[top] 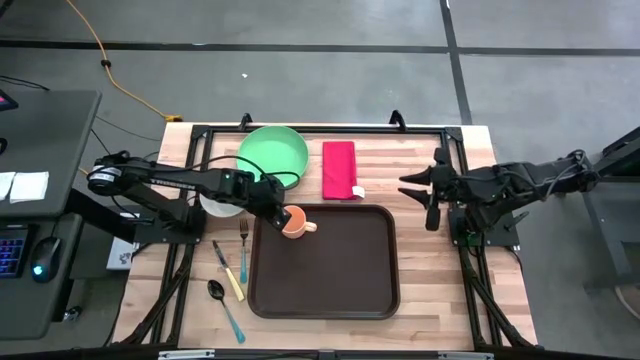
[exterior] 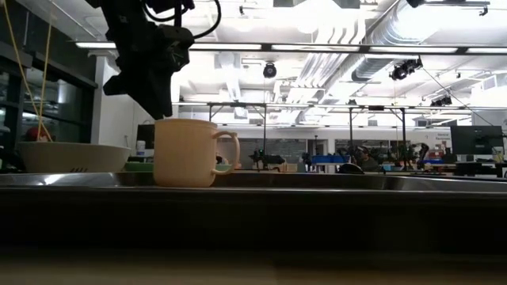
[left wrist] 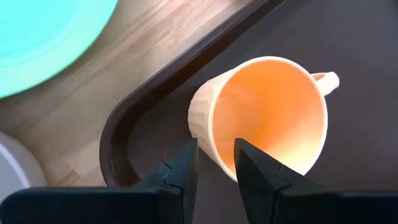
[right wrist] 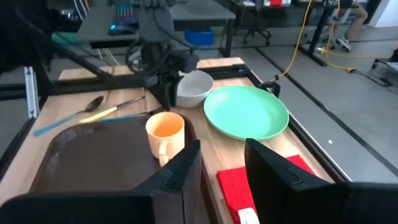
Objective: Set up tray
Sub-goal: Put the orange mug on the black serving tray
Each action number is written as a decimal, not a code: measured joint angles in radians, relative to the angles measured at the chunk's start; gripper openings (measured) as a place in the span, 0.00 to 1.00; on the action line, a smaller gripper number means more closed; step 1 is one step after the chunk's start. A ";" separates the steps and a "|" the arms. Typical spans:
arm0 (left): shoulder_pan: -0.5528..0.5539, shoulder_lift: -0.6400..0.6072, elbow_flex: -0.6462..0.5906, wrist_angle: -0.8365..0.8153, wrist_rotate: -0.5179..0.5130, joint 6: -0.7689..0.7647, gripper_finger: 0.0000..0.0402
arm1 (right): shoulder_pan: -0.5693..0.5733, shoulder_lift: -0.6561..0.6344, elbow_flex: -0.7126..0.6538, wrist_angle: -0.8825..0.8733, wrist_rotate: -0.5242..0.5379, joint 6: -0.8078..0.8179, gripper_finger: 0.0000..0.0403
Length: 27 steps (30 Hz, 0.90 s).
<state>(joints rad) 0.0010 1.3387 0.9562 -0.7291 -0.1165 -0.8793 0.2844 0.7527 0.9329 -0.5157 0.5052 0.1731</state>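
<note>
Hovering my left gripper (top: 272, 207), fingers spread and empty, just above the orange plastic mug (top: 293, 223) standing in the dark brown rectangular plastic tray's (top: 340, 280) far-left corner, I judge it nearer than my right gripper (top: 425, 192), parked apart with fingers spread.

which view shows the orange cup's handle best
The right wrist view: the orange cup stands on the tray with its handle facing the camera. The low view shows the handle side-on, the left wrist view only its tip behind the rim, and the high view a small stub.
</note>
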 joint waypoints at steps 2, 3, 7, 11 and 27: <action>0.000 0.003 0.000 -0.003 0.001 -0.001 0.34 | 0.000 -0.027 -0.029 0.035 0.000 0.000 0.26; 0.000 0.003 0.000 -0.004 0.003 -0.001 0.34 | 0.000 -0.041 -0.045 0.051 0.000 0.001 0.26; 0.000 0.015 0.000 0.003 0.009 -0.002 0.34 | 0.000 -0.098 -0.110 0.121 -0.003 0.005 0.26; 0.000 0.013 0.000 0.008 0.018 -0.008 0.34 | 0.000 -0.139 -0.170 0.165 -0.006 0.009 0.26; 0.000 0.014 0.000 0.024 0.025 -0.020 0.34 | 0.000 -0.268 -0.403 0.350 -0.010 0.032 0.26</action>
<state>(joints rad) 0.0010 1.3529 0.9565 -0.7055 -0.0917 -0.8989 0.2844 0.4846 0.5303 -0.1652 0.4949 0.2046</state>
